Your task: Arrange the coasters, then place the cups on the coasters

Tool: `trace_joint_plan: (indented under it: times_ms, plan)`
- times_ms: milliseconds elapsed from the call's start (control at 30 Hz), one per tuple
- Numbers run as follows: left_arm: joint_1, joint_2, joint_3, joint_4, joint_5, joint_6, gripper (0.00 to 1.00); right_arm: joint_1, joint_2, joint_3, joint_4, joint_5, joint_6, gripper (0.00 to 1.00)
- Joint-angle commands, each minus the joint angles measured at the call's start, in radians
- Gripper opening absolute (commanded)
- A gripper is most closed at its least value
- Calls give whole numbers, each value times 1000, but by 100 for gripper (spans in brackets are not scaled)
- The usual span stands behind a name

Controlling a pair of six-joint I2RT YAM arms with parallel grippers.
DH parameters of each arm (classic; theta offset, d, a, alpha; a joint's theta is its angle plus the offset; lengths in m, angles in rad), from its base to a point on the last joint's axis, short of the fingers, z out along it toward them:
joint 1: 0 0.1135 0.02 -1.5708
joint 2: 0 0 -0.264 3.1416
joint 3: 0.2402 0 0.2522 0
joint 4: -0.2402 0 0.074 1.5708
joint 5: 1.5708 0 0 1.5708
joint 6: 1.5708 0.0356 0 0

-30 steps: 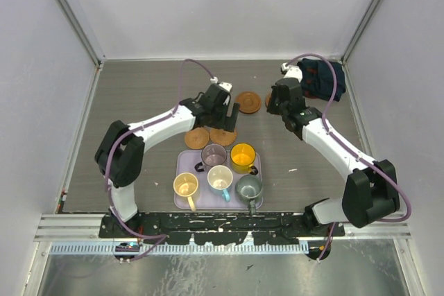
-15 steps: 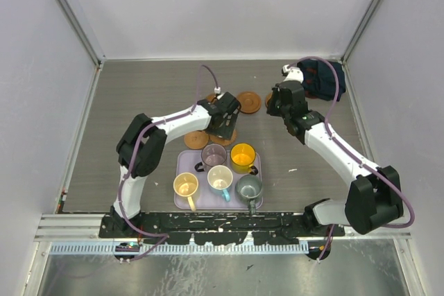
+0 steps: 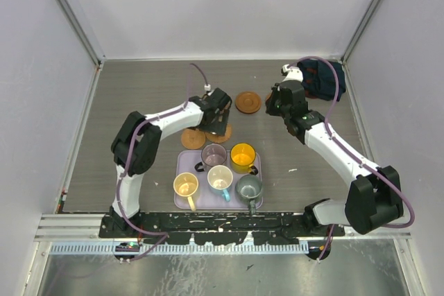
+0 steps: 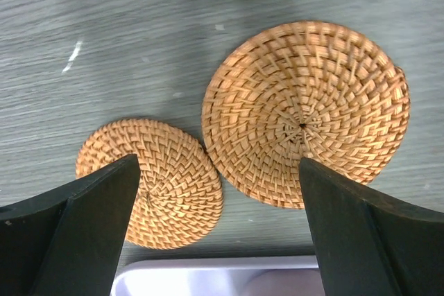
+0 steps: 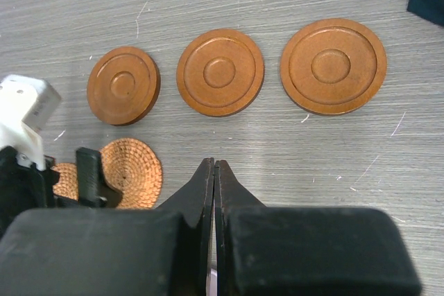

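Observation:
Three round wooden coasters [image 5: 123, 85] [image 5: 220, 72] [image 5: 333, 66] lie in a row on the table. Two woven coasters [image 4: 156, 181] [image 4: 305, 112] lie side by side just behind the lavender tray [image 3: 186, 163]. My left gripper [image 4: 218, 164] hovers open over the woven pair, holding nothing, and shows in the top view [image 3: 214, 121]. My right gripper [image 5: 214, 164] is shut and empty, on the near side of the wooden row. Several cups stand on the tray, among them a purple cup [image 3: 214, 154], a yellow-orange cup [image 3: 243, 155] and a grey-green cup [image 3: 248, 186].
A dark folded cloth [image 3: 320, 77] lies at the back right corner, beside the right arm. Enclosure walls ring the table. The tray's far edge [image 4: 208, 275] sits close to the woven coasters.
The left arm's elbow has swung and its wrist shifted slightly left over the woven coasters. The right arm has barely moved.

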Motion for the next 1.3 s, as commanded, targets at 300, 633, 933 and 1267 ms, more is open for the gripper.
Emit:
trace_joint_plan:
  times_ms: [300, 633, 933, 1267]
  plan:
    - [245, -67, -179, 22, 22, 0, 98, 2, 1, 19, 26, -12, 13, 2]
    - [383, -33, -157, 55, 50, 13, 98, 2, -13, 22, 1, 2, 9, 2]
    - [496, 5, -73, 57, 112, 22, 98, 3, -7, 32, -14, 0, 18, 2]
    - [514, 69, 61, 19, 141, 50, 98, 3, -3, 33, -15, 5, 26, 2]
